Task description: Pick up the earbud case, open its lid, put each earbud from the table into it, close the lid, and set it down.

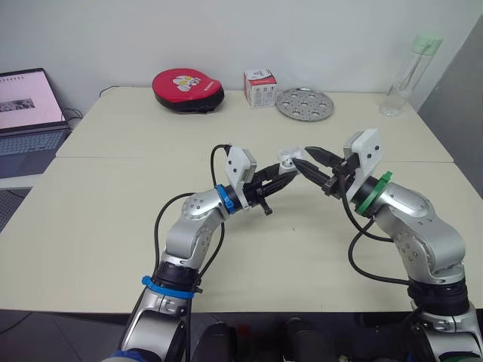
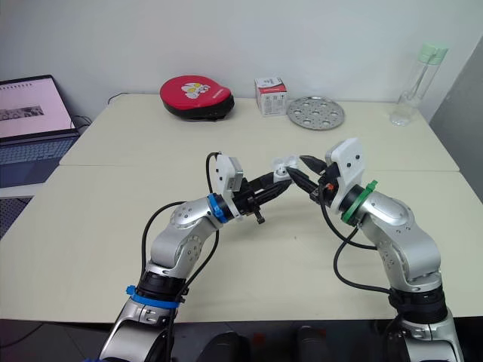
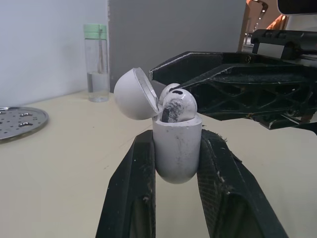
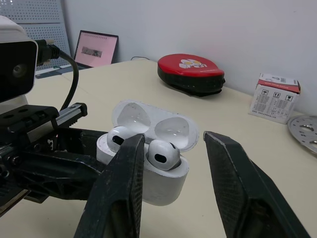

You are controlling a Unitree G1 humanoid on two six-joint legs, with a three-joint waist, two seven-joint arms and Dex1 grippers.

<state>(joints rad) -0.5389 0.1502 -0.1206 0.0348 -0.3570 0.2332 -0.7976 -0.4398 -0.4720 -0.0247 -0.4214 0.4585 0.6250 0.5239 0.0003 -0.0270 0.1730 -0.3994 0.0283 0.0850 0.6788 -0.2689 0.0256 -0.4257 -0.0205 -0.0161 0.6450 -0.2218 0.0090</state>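
Cream table [image 1: 113, 226] against a white wall: a laptop [image 1: 26, 113] sits off its left edge, and along the far edge are a red pouch [image 1: 187, 89], a small box [image 1: 259, 87] and a holed metal plate [image 1: 304, 103], with a bottle [image 1: 404, 75] near the far right corner.

Above the middle of the table, clear of its top, the left gripper [image 1: 284, 173] is clenched on the earbud case [image 3: 177, 148]. The case stands upright between the two fingers, pinched at its lower body. Its lid [image 3: 131, 94] is swung open, and two earbuds [image 4: 162, 154] sit in the wells. Whether they are pressed fully home cannot be told.

The right gripper [image 4: 176, 138] is released, its fingers spread, and it comes in from the right with its tips right at the case mouth, over the earbuds.

The filling looks done, so closing comes next. The lid hangs on the side of the case away from the right arm, and the right gripper is the free one. It would probably have to reach past the earbuds to get behind the lid and tip it back toward itself.
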